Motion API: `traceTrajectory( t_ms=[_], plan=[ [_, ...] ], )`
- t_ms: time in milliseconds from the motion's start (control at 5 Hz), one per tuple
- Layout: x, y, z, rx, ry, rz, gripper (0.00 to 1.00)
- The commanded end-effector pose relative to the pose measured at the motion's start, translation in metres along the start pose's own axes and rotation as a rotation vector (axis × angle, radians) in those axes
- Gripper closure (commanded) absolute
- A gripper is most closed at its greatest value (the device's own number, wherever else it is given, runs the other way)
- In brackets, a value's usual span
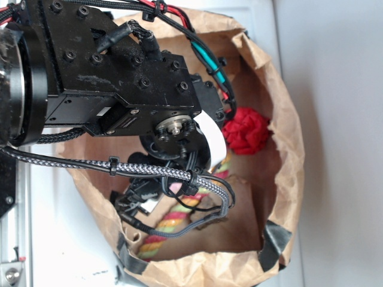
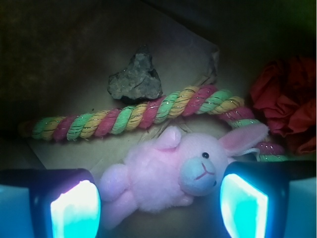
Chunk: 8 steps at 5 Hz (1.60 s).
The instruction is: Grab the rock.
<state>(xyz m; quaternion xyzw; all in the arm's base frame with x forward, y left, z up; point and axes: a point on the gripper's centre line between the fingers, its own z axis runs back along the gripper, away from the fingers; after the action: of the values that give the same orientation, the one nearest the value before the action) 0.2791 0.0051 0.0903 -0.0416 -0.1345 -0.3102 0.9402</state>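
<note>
In the wrist view the rock (image 2: 136, 79), a small dark grey jagged lump, lies on the brown bag floor just beyond a striped rope toy (image 2: 133, 115). My gripper (image 2: 158, 208) is open, its two glowing pads (image 2: 74, 208) wide apart at the bottom edge. A pink plush bunny (image 2: 173, 176) lies between the pads on the near side of the rope, so the rock is well ahead of the fingertips and untouched. In the exterior view the arm (image 1: 119, 78) reaches down into the bag and partly hides the rock.
A crumpled brown paper bag (image 1: 290, 149) walls in everything. A red fabric ball (image 1: 246, 130) (image 2: 287, 104) sits to the right by the bag wall. The rope toy (image 1: 167, 226) runs across the bag floor. Black tape (image 1: 276, 236) patches the bag's rim.
</note>
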Motion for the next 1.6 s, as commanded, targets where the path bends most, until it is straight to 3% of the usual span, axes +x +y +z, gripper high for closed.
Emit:
traceTrajectory(
  t_ms=[0, 800, 1000, 1400],
  plan=[
    [0.009, 0.005, 0.019, 0.05, -0.05, -0.002, 0.0],
    [0.01, 0.003, 0.019, 0.053, -0.059, 0.002, 0.0],
    [0.011, 0.004, 0.035, 0.019, -0.096, 0.006, 0.0],
    [0.021, 0.018, 0.064, 0.003, -0.141, 0.06, 0.0]
  ],
)
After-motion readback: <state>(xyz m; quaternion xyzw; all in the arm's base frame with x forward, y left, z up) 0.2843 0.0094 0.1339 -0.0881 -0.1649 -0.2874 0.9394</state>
